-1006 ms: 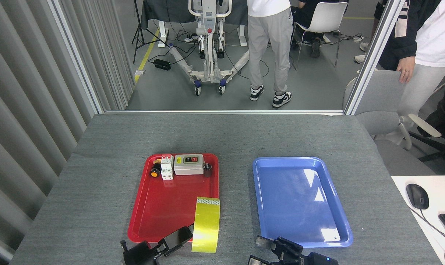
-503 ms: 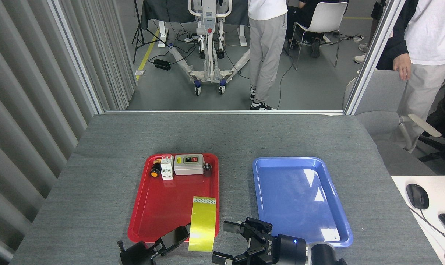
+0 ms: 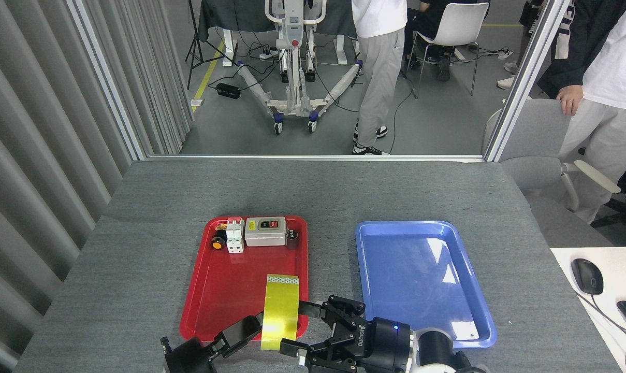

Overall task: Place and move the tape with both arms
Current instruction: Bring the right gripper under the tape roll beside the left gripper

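Grey felt tabletop (image 3: 313, 191), ribbed grey panels at left, a glass partition behind; beyond it a lab floor with cables, a wheeled white frame (image 3: 294, 62), a white chair (image 3: 455, 26) and standing persons.

Red tray (image 3: 224, 305): switch box (image 3: 265, 231), white breaker (image 3: 234, 235) and small black parts lined along its far edge.

Blue tray (image 3: 421, 280): nothing in it, well apart to the right.

Tape (image 3: 280, 312): yellow roll seen edge-on, upright, over the red tray's near right corner.

Left hand (image 3: 250, 331): black finger touching the roll's left side; the far side of the grip is hidden, so a full pinch cannot be confirmed, though the roll appears carried by it.

Right hand (image 3: 305, 331): fingers (image 3: 313, 310) spread, one above and one below, closing in on the roll's right face, not visibly clamped.

Risks, as judged: a transfer seems in hand. If the left lets go before the right has closed, the roll may drop, land on its rim and run off the tabletop. A glossy face may slip in the grip. Fingers of both hands crowd one small roll and may collide.

White desk (image 3: 597, 290) with mouse (image 3: 587, 276) at far right.
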